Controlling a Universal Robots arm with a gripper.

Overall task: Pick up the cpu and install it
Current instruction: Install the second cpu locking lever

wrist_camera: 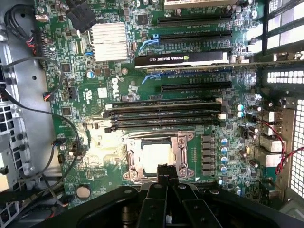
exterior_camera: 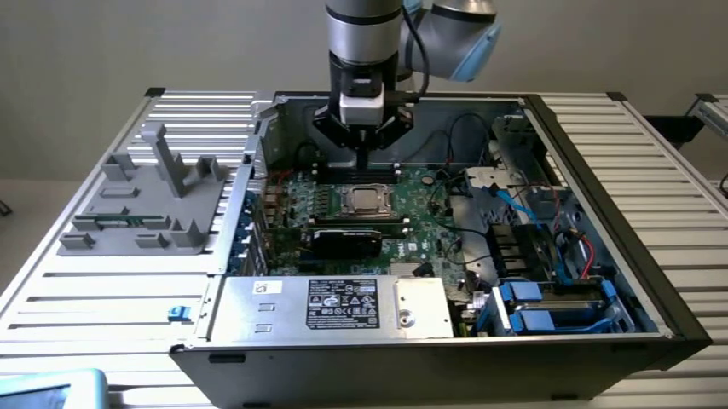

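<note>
The cpu lies flat inside the metal-framed socket on the green motherboard, its shiny silver top facing up. In the wrist view the cpu fills the middle of the socket frame. My gripper hangs straight down above the socket's far edge, a short way over the board. Its black fingertips are pressed together with nothing between them, and in the wrist view they overlap the cpu's near edge.
A black graphics card stands just in front of the socket, and memory slots run beside it. The power supply box sits at the case front. Cables and drive bays crowd the exterior view's right. A grey fixture rests outside the case.
</note>
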